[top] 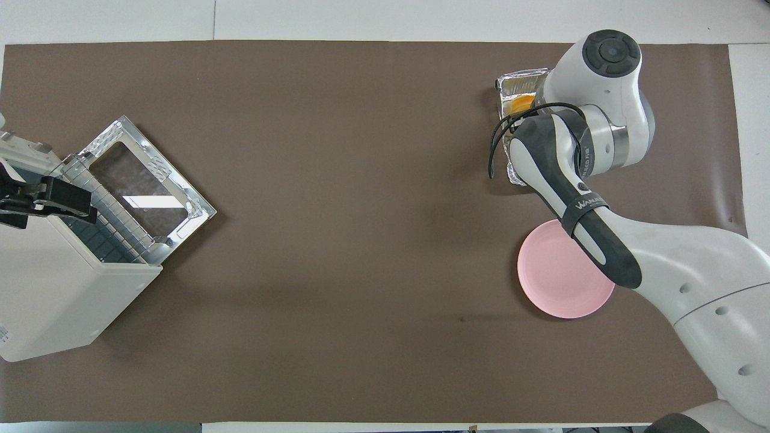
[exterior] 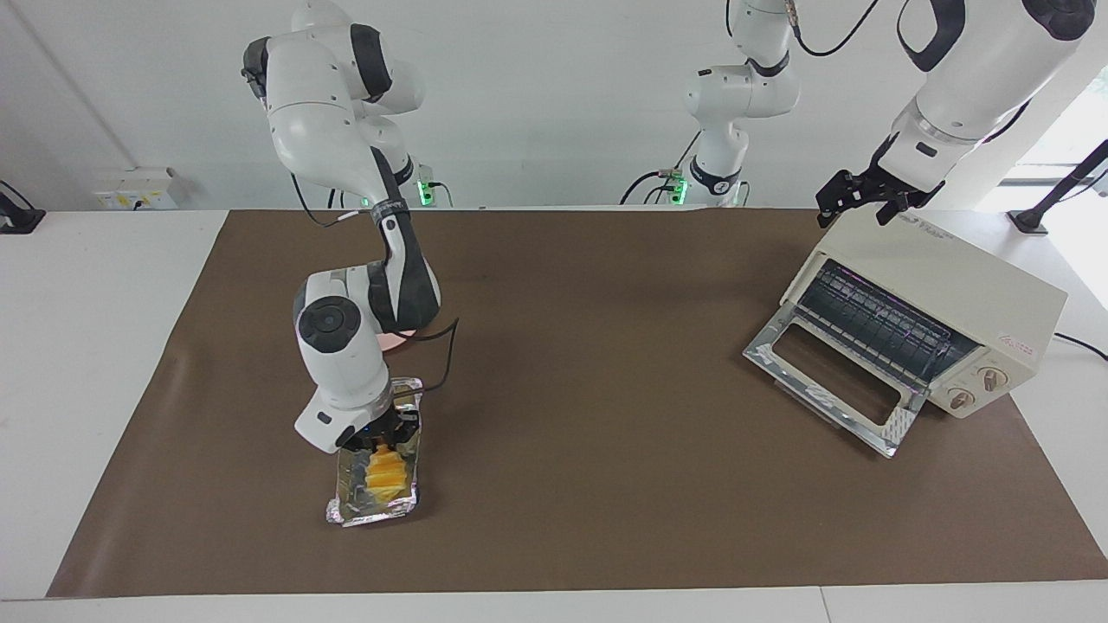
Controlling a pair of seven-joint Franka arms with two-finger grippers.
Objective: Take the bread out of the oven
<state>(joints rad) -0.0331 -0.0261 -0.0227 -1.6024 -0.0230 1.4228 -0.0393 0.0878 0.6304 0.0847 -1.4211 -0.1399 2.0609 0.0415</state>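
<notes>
The bread (exterior: 387,472), a golden-yellow ridged loaf, lies in a crinkled foil tray (exterior: 346,510) on the brown mat at the right arm's end of the table. My right gripper (exterior: 385,433) is down in the tray at the end of the bread nearer to the robots. In the overhead view only the bread's farther end (top: 522,102) shows past the wrist. The cream oven (exterior: 943,285) stands at the left arm's end with its door (exterior: 822,381) folded down and its rack bare. My left gripper (exterior: 861,203) is open and waits over the oven's top corner.
A pink plate (top: 553,282) lies on the mat nearer to the robots than the foil tray (top: 523,81), partly under my right arm. The oven (top: 54,288) and its open door (top: 144,192) take up the left arm's end of the table.
</notes>
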